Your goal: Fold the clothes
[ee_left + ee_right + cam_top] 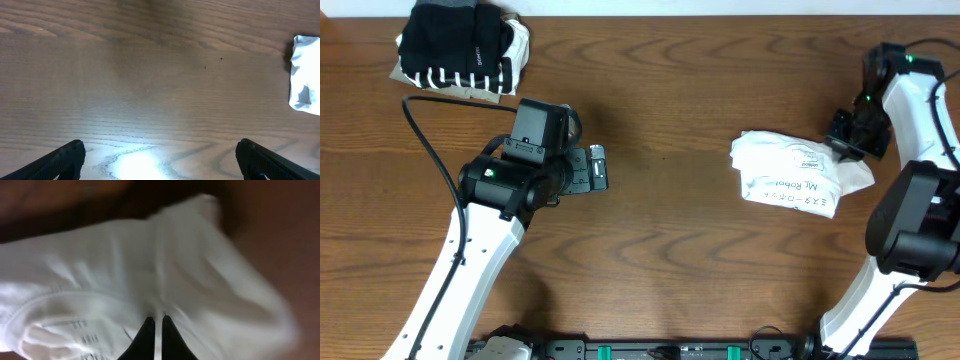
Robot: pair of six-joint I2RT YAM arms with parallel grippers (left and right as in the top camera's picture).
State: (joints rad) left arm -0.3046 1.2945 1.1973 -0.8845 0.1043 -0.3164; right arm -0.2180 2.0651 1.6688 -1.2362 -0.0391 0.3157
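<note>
Nearest the arm bases ran the brown wood-grain bench (660, 285). Well apart from the soft, bunched white T-shirt with small dark lettering (785, 172), off to its left, the left gripper (598, 167) hung released, jaws wide above the wood. The right gripper (845, 135) sat at the T-shirt's far right edge, clenched on what looked like a thin fold of it. Light and limp, the garment would probably sag when lifted, so a hem or shoulder seam seemed the better hold. Only the right wrist view showed that pinch. Only the overhead showed the whole bundle and, farthest beyond the T-shirt's left, the folded stack of black, striped and beige garments (460, 45)
</note>
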